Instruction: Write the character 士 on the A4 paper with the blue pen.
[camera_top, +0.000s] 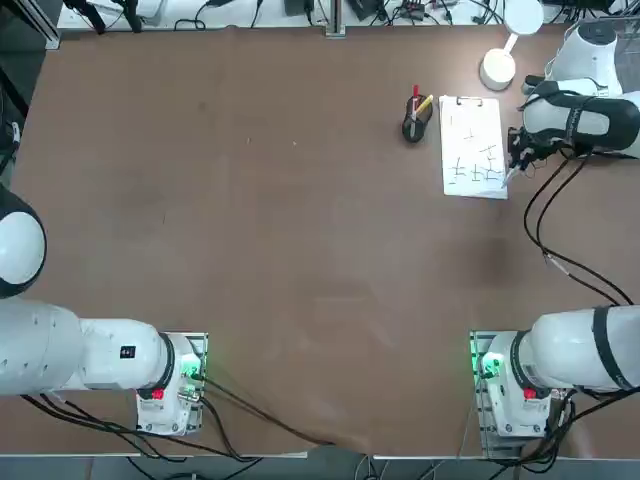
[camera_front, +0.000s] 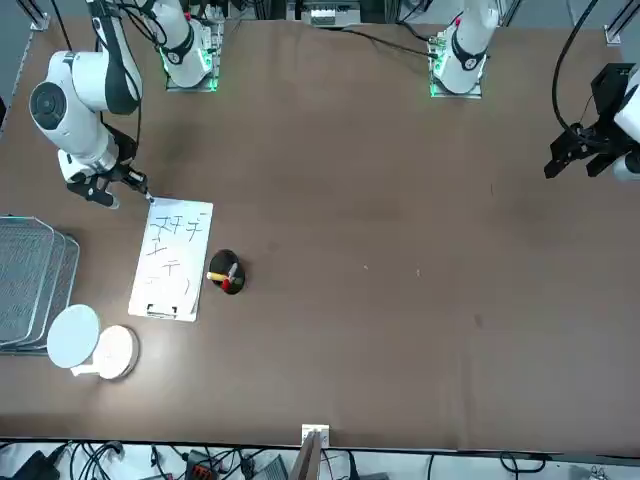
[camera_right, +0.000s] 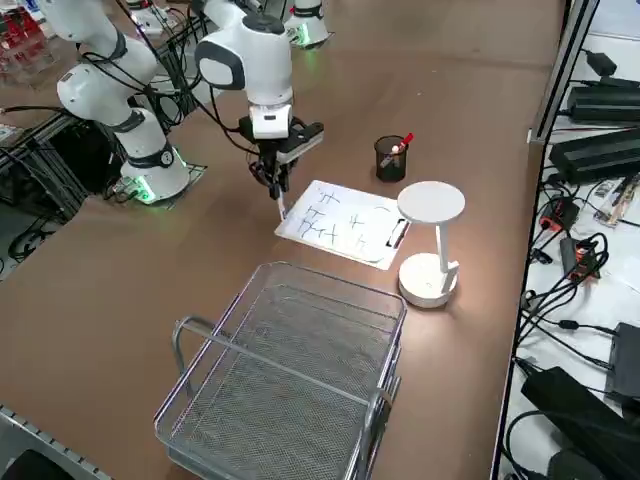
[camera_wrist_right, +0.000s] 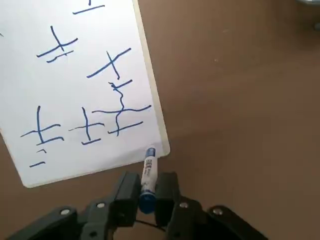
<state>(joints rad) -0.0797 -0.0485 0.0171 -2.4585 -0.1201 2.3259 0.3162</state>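
A4 paper (camera_top: 472, 146): white sheet in the upper right of the top view, lying flat on the brown worktop (camera_top: 260, 220), with a small clip on its short edge toward the top of the frame. It carried several blue cross-like handwritten characters, most of them grouped toward the lower end of the sheet in that view.

Blue pen (camera_wrist_right: 148, 176): slim stick pen with a white barrel and blue end, clamped between the fingers of the right gripper (camera_wrist_right: 147, 189). In the wrist view its tip sat at the corner of the sheet, by the nearest written character; whether the tip touched the paper could not be told.

Right gripper, placement: pointed downward at the sheet's lower right corner in the top view (camera_top: 514, 158), and at the sheet's upper left corner in the front view (camera_front: 135, 185).

Pen holder (camera_top: 414, 127): dark cup just left of the sheet in the top view, holding a red pen (camera_top: 415, 98) and a yellow pen (camera_top: 426, 104).

Desk lamp (camera_right: 430, 245): white, standing near the clipped end of the sheet.

Wire basket (camera_right: 290, 375): in the lower centre of the right side view, apart from the sheet.
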